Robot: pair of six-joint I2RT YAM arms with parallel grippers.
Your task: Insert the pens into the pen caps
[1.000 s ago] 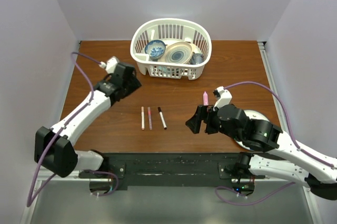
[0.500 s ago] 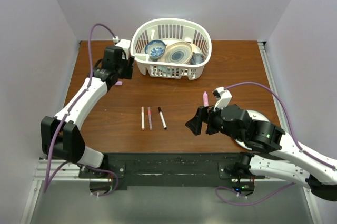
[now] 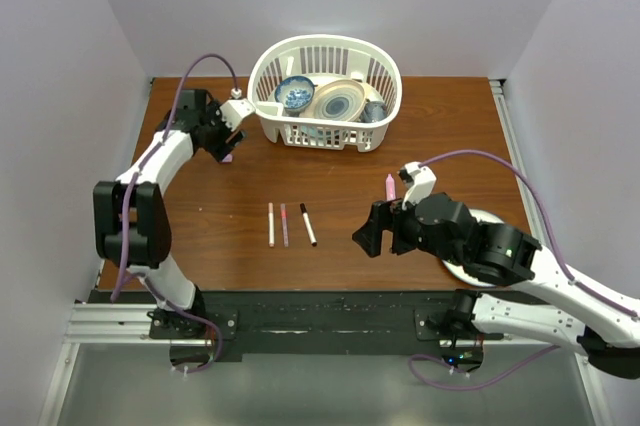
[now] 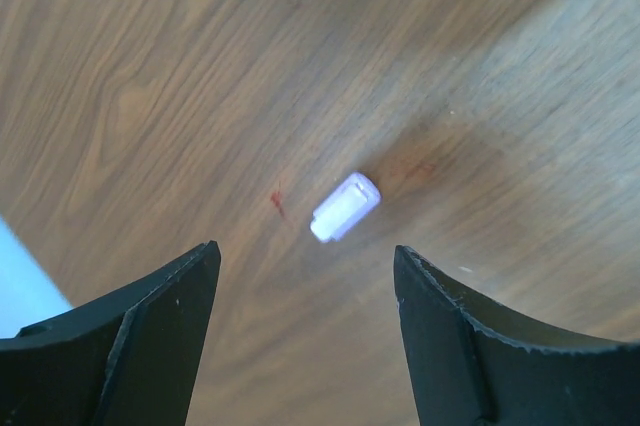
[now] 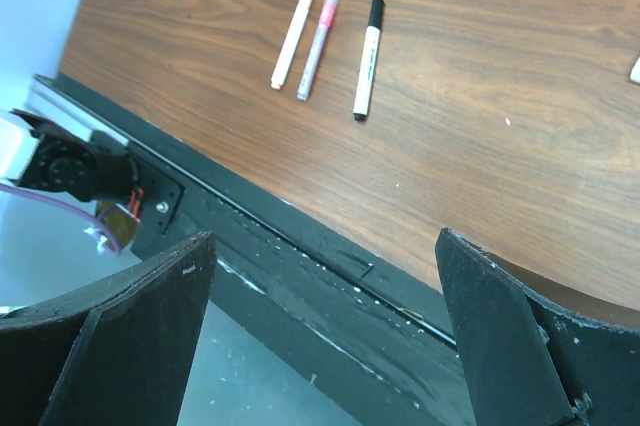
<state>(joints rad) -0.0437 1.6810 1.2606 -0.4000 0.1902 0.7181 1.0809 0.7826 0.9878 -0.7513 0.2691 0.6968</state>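
At the far left corner of the worktop (image 3: 450,136), just beside the white basket (image 3: 262,96), the left arm (image 3: 165,156) is reaching out with its wrist turned downward. The left jaws are standing released, with nothing between them. In the wrist view their two black fingers (image 4: 150,346) are framing a small lilac cap (image 4: 345,208), which is lying on its side on the wood, apart from both fingers.

In the middle of the worktop three pens are lying side by side, close but not touching, all pointing roughly away from the arms. The white pen with the red end (image 3: 271,224) is lying on the left, the dark pink pen (image 3: 284,225) in the middle, and the white pen with the black end (image 3: 308,225) on the right, slightly slanted.

To their right the right arm (image 3: 480,246) is hovering high. The right jaws are gaping wide and grasping nothing, pointed towards the pens. The pink highlighter (image 3: 390,185) is sitting just beyond the right wrist; I cannot tell whether it is standing or lying. Inside the basket, blue-and-white bowls (image 3: 294,93) and a plate (image 3: 338,101) are resting.
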